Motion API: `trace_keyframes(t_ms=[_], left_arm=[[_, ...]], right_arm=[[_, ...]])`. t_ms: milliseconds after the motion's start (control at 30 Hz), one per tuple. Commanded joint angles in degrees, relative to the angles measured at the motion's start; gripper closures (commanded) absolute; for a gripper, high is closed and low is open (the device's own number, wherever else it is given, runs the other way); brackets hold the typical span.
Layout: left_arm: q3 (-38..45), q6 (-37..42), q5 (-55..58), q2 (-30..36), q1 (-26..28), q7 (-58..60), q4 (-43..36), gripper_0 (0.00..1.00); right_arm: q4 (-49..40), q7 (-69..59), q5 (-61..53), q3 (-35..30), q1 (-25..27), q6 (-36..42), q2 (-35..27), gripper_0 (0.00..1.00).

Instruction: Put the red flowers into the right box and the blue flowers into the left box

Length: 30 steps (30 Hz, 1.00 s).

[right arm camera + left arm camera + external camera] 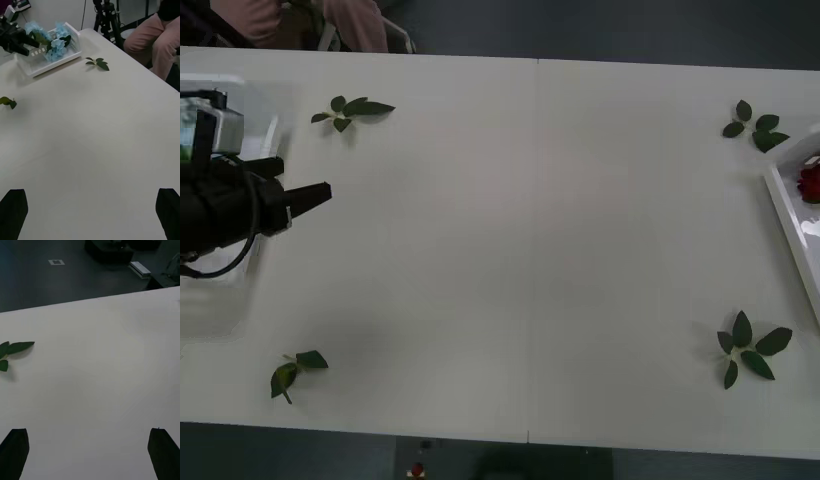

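Right box edge-cropped, red flowers partial

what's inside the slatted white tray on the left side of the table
Pale blue flowers with green leaves lie in the left box. The open left gripper hovers over it, covering part of its contents. The tray floor beneath is mostly hidden.

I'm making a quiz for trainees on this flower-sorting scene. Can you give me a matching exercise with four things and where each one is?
Things:
1. blue flowers
2. red flower
3. left hand
4. loose leaf sprigs

Places or states:
A. lying on the bare table top, outside both boxes
B. in the box at the table's right edge
C. open, over the left box
D. lying in the slatted left box

Pairs: 1-D, 2-B, 3-C, 4-A
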Motion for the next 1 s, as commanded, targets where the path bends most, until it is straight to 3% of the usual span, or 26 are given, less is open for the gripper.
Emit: trace_keyframes(t_ms=[33,267,433,1000], left_arm=[[-2.6,0.4,-0.3,1.5,-4.9,1.6,-1.1,0.08],[-1.7,13.6,-1.1,-0.6,-8.1,1.2,-4.6,0.08],[-1.5,17.0,-2.0,-2.0,-9.0,0.5,-7.2,0.08],[-5.5,12.7,-4.2,-4.4,-10.3,-1.5,-11.2,0.08]], right_arm=[[-1.0,1.2,-0.5,-0.4,-0.9,0.1,-1.4,0.00],[-1.0,1.2,-0.5,-0.4,-0.9,0.1,-1.4,0.00],[-1.0,1.2,-0.5,-0.4,-0.9,0.1,-1.4,0.00],[-1.0,1.2,-0.5,-0.4,-0.9,0.1,-1.4,0.00]])
